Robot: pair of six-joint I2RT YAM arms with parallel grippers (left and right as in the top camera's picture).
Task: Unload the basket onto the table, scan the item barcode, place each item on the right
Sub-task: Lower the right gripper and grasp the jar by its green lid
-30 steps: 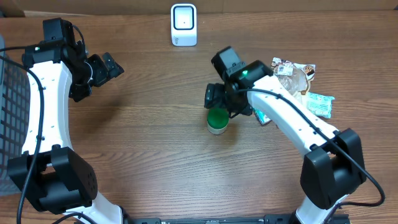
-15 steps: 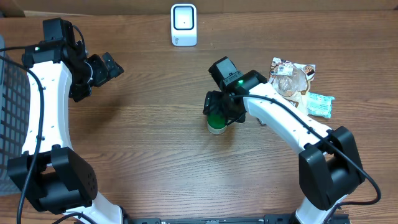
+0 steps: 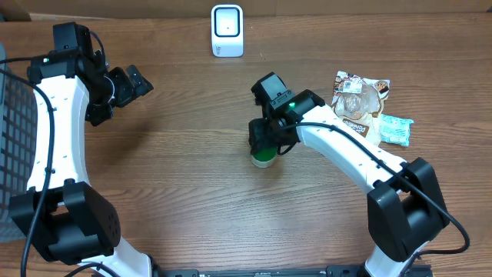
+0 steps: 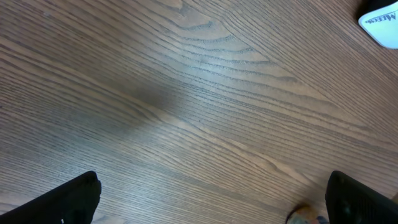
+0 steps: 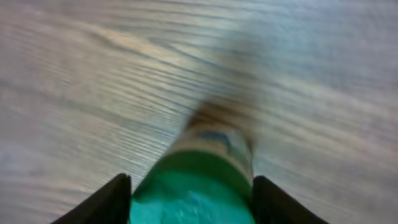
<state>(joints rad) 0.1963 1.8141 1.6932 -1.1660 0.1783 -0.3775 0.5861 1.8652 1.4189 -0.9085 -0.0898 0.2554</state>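
The item is a small round tub with a green lid (image 3: 264, 158) and a beige body, standing upright mid-table. My right gripper (image 3: 266, 141) hangs right over it and hides most of it from above. In the right wrist view the green lid (image 5: 193, 186) fills the gap, and both black fingers (image 5: 115, 200) press against its sides. The white scanner (image 3: 227, 31) stands at the far edge of the table, well apart from the tub; its corner (image 4: 382, 15) shows in the left wrist view. My left gripper (image 3: 131, 83) hovers open over bare wood at the left (image 4: 214, 200).
Snack packets (image 3: 361, 94) and a teal sachet (image 3: 397, 129) lie to the right of the tub. A wire basket (image 3: 14, 131) sits at the table's left edge. A small colourful object (image 4: 303, 216) peeks in at the bottom of the left wrist view.
My right gripper has moved left and down over the tub, and its jaws have narrowed onto the lid. The left arm has stayed still.
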